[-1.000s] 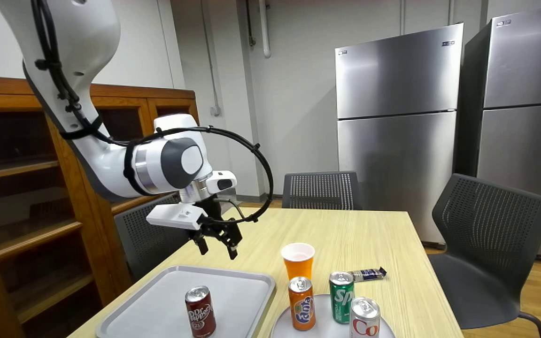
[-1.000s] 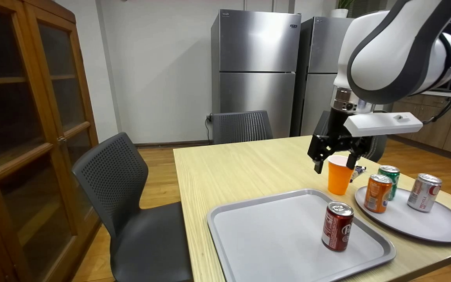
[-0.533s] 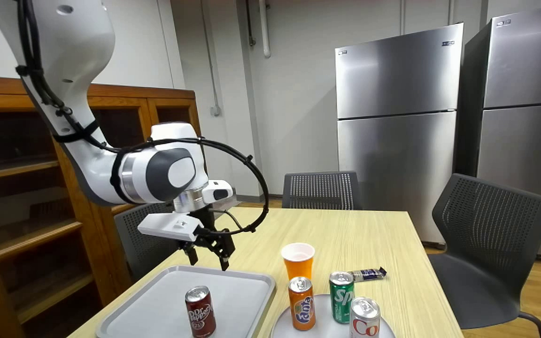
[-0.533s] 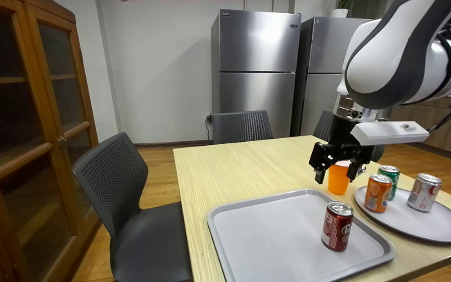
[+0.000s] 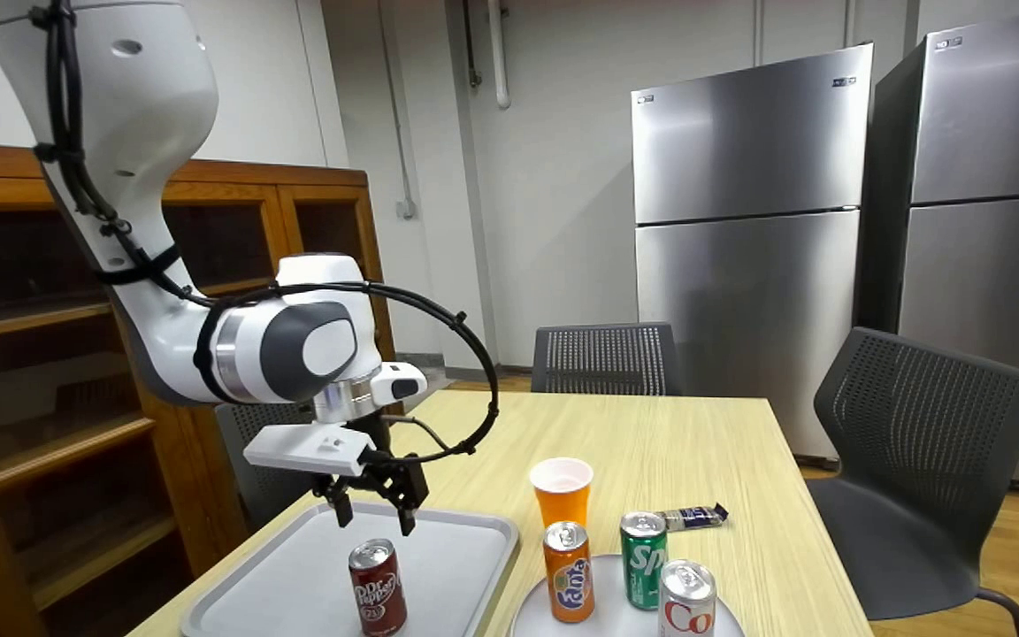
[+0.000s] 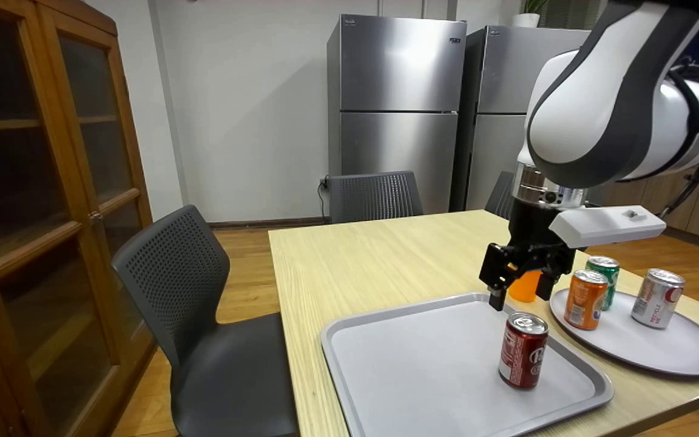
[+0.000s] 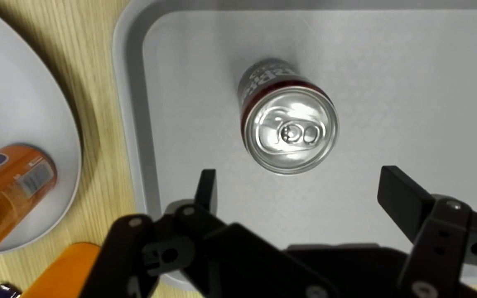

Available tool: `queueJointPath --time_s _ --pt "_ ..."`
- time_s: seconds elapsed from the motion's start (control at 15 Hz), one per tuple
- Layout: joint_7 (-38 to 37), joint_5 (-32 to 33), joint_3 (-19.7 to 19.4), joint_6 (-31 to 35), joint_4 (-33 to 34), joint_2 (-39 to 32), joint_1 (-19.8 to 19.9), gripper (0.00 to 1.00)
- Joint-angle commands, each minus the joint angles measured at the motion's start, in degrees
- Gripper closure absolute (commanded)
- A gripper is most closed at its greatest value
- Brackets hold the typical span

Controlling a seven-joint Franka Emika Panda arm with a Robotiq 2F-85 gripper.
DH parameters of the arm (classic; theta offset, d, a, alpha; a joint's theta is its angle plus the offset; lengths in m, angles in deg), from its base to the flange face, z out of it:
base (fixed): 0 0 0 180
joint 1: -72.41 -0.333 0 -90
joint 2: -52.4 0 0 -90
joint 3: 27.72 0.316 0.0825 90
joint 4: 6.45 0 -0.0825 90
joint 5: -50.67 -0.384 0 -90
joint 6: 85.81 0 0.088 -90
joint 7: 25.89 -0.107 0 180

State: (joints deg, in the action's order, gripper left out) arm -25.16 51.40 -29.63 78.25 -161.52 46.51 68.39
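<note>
- One pincer (image 7: 298, 186), released and spread wide, hangs near one Dr Pepper can (image 5: 378, 588).
- That can stands upright on one gray tray (image 6: 410, 364).
- One plate (image 6: 683, 348) bears three: Fanta can (image 5: 570, 575), Sprite can (image 5: 643, 564), silver can (image 5: 688, 600).
- One orange cup (image 5: 562, 500), one wrapped bar (image 5: 693, 518): on the bench (image 5: 651, 433).

We take the grey tray (image 6: 416, 364) for smooth, matt plastic; on it we see a dark red can (image 6: 523, 351) of glossy printed metal with a bare, mirror-bright lid (image 7: 290, 130), and above the tray the pincer (image 7: 298, 184) shows a dull black finish. Beside the tray we find a smooth, satin plate (image 6: 683, 347), an orange can (image 6: 585, 300) of glossy metal and a smooth plastic cup (image 5: 563, 495). Under the tray the counter (image 6: 374, 267) shows fine wood grain, and beyond it a refrigerator (image 6: 398, 124) has brushed steel.
</note>
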Motion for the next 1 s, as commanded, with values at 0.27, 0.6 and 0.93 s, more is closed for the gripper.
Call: queueJointPath --time_s 0.27,0.6,0.93 --pt "0.93 0.52 1.95 0.63 -0.03 -2.92 0.94 0.0" --pt "0.53 1.21 1.67 0.44 0.08 -4.38 0.84 0.0" --pt "0.72 1.26 1.7 0.51 0.02 -5.13 0.87 0.34"
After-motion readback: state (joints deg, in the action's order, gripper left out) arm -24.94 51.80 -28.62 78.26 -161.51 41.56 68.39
